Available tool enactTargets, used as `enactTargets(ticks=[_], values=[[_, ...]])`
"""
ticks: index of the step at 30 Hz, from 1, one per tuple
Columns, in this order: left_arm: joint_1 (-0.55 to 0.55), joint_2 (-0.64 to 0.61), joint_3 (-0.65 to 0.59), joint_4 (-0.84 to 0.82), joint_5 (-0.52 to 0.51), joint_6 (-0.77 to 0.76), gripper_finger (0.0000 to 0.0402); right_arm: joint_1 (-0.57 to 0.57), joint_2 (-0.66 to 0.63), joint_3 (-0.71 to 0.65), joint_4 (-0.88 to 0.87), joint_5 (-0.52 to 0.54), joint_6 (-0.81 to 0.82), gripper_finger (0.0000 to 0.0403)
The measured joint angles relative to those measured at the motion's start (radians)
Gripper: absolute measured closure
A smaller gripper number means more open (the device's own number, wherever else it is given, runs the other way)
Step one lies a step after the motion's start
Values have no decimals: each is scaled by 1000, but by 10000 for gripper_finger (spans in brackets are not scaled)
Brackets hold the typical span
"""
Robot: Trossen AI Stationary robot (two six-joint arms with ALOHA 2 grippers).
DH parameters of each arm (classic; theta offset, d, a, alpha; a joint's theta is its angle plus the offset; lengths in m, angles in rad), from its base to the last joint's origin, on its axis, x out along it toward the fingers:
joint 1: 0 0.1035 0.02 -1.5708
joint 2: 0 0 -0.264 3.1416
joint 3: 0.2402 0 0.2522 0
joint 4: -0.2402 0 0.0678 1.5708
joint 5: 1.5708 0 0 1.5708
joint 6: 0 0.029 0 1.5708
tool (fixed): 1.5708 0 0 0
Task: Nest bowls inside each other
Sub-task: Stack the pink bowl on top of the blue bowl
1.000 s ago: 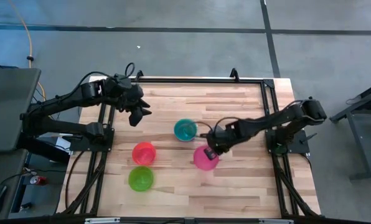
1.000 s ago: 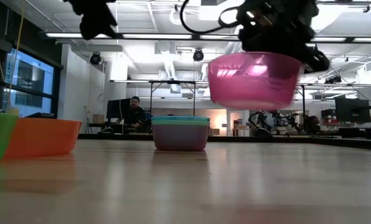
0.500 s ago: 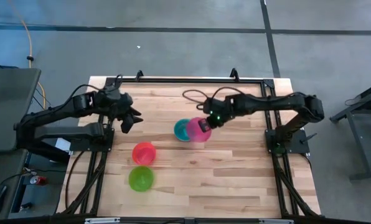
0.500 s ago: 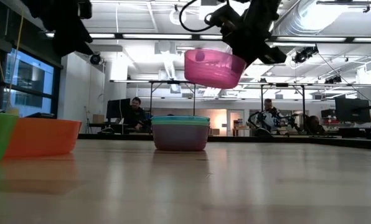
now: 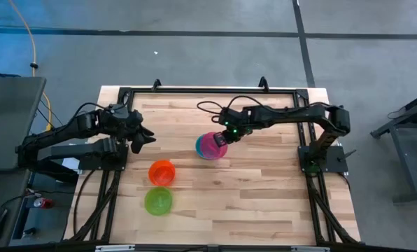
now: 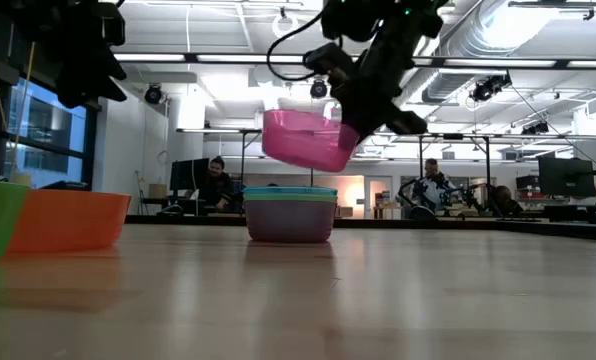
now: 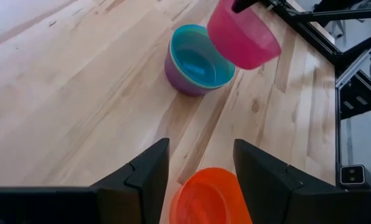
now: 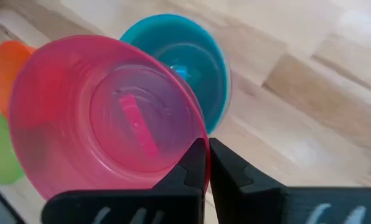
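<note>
A pink bowl (image 5: 213, 145) hangs tilted in my right gripper (image 5: 225, 135), just above a stack of nested bowls (image 6: 290, 213) at mid-table. The stack's top bowl is blue (image 7: 198, 59) and its outer bowl purple, and it stands on its base. An orange bowl (image 5: 161, 171) and a green bowl (image 5: 158, 201) stand apart toward the near left. My left gripper (image 5: 140, 136) is open and hovers left of the stack, touching nothing. My right gripper (image 8: 206, 146) pinches the pink bowl's rim (image 8: 195, 134) on its far-right side, one finger (image 8: 185, 180) inside the wall and one outside. The fingers slant down from the far right. The bowl (image 6: 303, 138) is lifted clear and tilted, its held side lower, over the stack.
The orange bowl (image 7: 210, 196) sits just beyond my left gripper's fingers (image 7: 198, 155). A black metal frame (image 5: 303, 112) runs along the table's edges. Bare wood lies to the right of and nearer than the stack. People sit in the room beyond the table.
My right gripper carried the pink bowl from the near-right middle of the table up and toward the far left, then lowered it over the stack, the bowl tipping as it went. My left gripper drew back a little toward the left edge.
</note>
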Motion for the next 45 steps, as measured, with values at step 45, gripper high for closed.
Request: enactTargets(ticks=[45], values=[[0, -8, -13, 30, -28, -21, 234, -53, 154, 116, -52, 26, -105, 403]])
